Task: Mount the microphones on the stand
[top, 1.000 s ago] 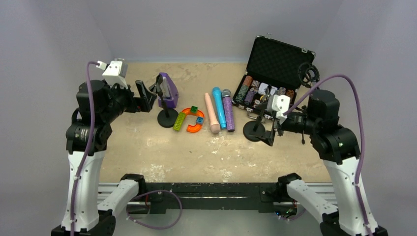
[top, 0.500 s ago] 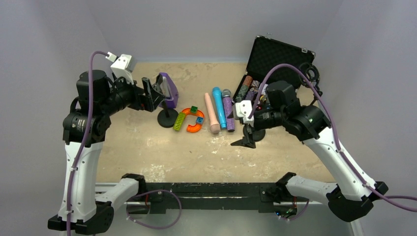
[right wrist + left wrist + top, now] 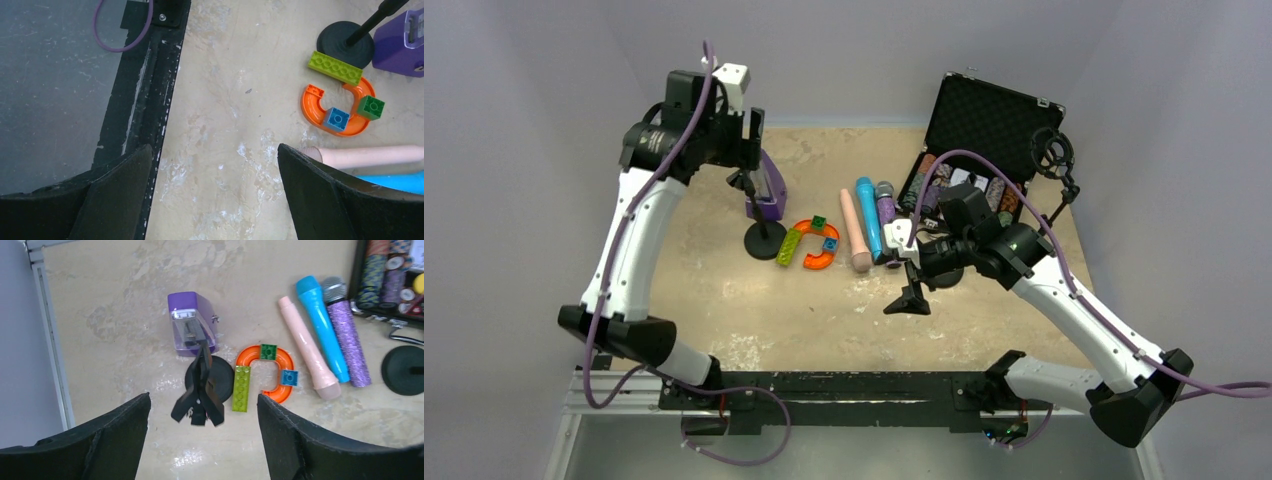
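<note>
Approach step: left end effector [image 3: 202, 402] spread over the stand [image 3: 218, 373], right end effector [image 3: 214, 150] spread, empty, near the microphones [image 3: 322, 332]; next move: close the left end effector on the stand's top.

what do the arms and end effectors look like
Both the left arm and right arm have white links and black joints, with a purple cable looping along each and a white camera box at the wrist. The left end effector and right end effector each have two matte black fingers.
</note>
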`<state>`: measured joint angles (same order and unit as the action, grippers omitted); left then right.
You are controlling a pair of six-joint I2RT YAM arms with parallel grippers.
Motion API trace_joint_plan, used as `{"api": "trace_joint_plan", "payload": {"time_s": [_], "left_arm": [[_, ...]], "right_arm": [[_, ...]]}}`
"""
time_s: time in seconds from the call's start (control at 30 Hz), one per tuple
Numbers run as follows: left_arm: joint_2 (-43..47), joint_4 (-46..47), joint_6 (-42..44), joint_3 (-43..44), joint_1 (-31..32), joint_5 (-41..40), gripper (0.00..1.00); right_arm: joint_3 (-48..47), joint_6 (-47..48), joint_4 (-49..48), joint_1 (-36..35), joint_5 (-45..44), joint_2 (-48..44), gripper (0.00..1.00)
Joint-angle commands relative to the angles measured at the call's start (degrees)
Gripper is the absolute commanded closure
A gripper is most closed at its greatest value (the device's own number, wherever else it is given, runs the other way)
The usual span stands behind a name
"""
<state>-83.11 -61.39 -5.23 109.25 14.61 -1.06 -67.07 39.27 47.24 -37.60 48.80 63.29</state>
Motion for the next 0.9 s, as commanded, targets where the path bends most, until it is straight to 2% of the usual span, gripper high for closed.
{"api": "trace_joint_plan", "payload": {"time_s": [0.0,0.17,0.37,0.53,0.6,0.73,0.87], "left_arm": [[-6.9,-3.3,2.7,6.1,0.4,-7.6,0.23],[-12.3,-4.8,2.5,9.3,0.4,-5.8,0.37],[-14.2,-6.0,2.4,8.5,0.4,-3.8,0.51],[-13.4,-5.6,2.6,5.5,0.4,-2.9,0.68],[-12.9,-5.7,2.8,5.2,0.4,-2.7,0.79],[-9.9,-5.5,3.9,4.6,0.4,-3.2,0.91],[-4.6,-4.5,5.0,2.4,0.3,-4.0,0.99]], "right_arm": [[1.6,-1.6,-4.6,-0.4,2.8,-1.1,0.01],[3.2,-1.7,-5.6,-0.4,2.5,-1.1,0.01],[3.5,-1.7,-5.9,-0.3,2.3,-1.0,0.01],[3.4,-1.6,-5.7,-0.4,2.4,-1.1,0.01],[3.4,-1.5,-5.5,-0.4,2.4,-1.1,0.01],[3.3,-1.5,-5.1,-0.4,2.4,-1.4,0.01],[3.3,-1.2,-4.8,-0.4,2.4,-2.0,0.01]]}}
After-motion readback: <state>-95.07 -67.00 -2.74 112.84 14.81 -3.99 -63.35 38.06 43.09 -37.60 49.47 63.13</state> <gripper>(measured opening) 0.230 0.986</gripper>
